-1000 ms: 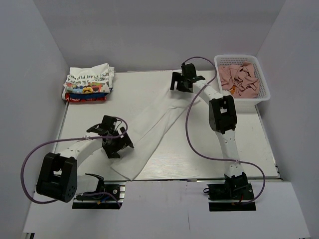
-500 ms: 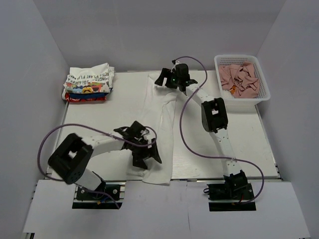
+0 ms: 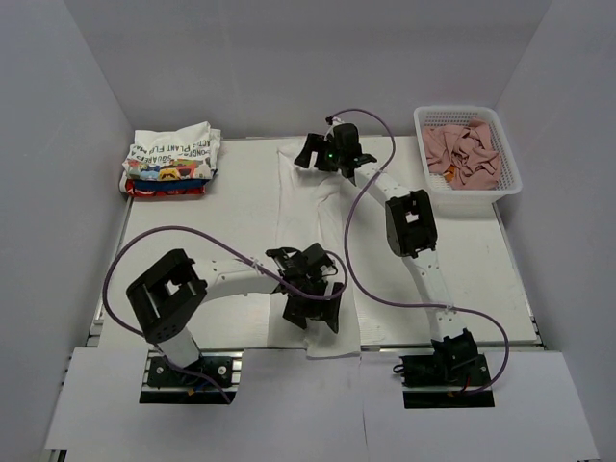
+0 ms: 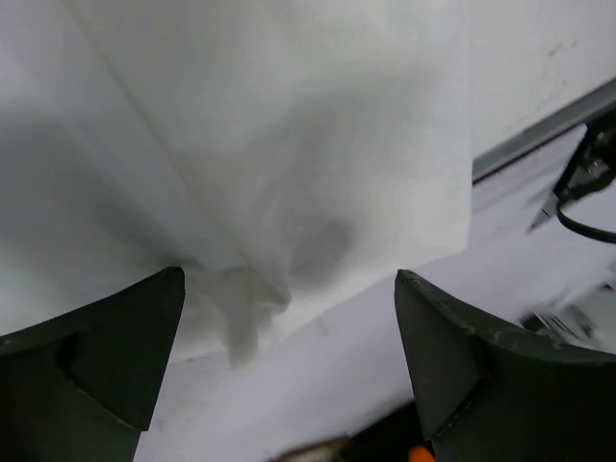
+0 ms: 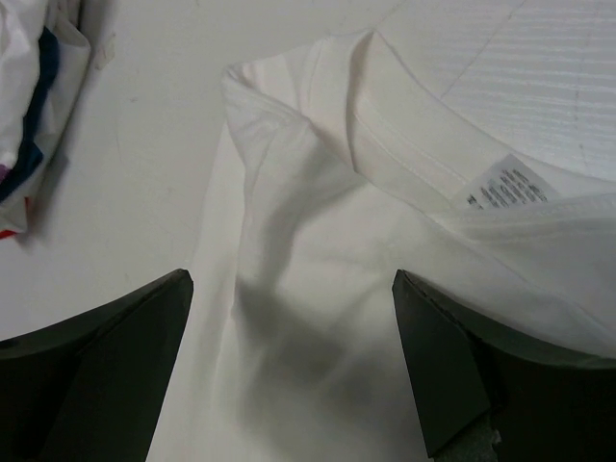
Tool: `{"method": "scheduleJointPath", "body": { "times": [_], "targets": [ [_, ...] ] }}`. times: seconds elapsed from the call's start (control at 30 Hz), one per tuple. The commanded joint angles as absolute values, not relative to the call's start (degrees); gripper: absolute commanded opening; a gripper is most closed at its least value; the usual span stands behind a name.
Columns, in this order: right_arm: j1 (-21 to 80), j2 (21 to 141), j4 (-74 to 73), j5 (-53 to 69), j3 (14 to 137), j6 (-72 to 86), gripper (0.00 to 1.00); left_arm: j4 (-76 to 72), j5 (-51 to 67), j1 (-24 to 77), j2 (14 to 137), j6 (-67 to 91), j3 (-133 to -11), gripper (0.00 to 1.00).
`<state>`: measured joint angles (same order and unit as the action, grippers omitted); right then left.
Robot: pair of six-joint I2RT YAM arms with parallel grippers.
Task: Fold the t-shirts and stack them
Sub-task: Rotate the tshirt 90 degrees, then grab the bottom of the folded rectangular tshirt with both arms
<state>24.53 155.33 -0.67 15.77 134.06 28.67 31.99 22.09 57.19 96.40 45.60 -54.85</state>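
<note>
White t-shirt [image 3: 314,226] lies on table [image 3: 192,250] as one long narrow band, running from far centre down to the near edge. Fabric is flat along most of its length, with soft wrinkles at both ends.

Left gripper [image 3: 313,306] sits over the near end of the band. Left wrist view: both fingers [image 4: 106,346] spread wide, with white cloth under and between them. A small bunched crease lies between the tips, and nothing is pinched. Hem corner of the shirt ends just past the table's metal rim.

Right gripper [image 3: 322,154] sits over the far end. Right wrist view: fingers [image 5: 106,366] likewise spread wide and not closed on anything. Collar [image 5: 404,144] lies just ahead of them, right of centre, with its sewn label [image 5: 500,183] face up. A folded shoulder edge runs down the left side of the cloth.

Stack of folded t-shirts [image 3: 173,159] sits at the far left corner, well apart from the white t-shirt. Top one is white with black lettering, a colourful print lies under it, and red is at the bottom.

White mesh basket [image 3: 476,195] stands at the far right corner and holds crumpled pinkish-brown cloths [image 3: 462,149]
</note>
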Motion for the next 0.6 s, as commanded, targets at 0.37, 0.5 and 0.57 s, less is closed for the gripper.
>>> {"method": "scheduleJointPath", "body": {
  "times": [0.37,0.5,0.57],
  "targets": [
    [24.61,126.14,-14.49,13.29,120.28,18.8,0.9,41.92,-4.65,56.87,65.06,53.07,-41.96,1.0],
    [24.78,109.23,-8.03,6.34,90.47,21.35,0.9,42.54,-7.82,56.34,55.91,58.0,-35.17,1.0],
    [24.87,99.65,-3.81,5.89,82.48,23.28,0.9,40.97,-6.6,56.34,52.92,58.01,-32.35,1.0]
  ]
}}
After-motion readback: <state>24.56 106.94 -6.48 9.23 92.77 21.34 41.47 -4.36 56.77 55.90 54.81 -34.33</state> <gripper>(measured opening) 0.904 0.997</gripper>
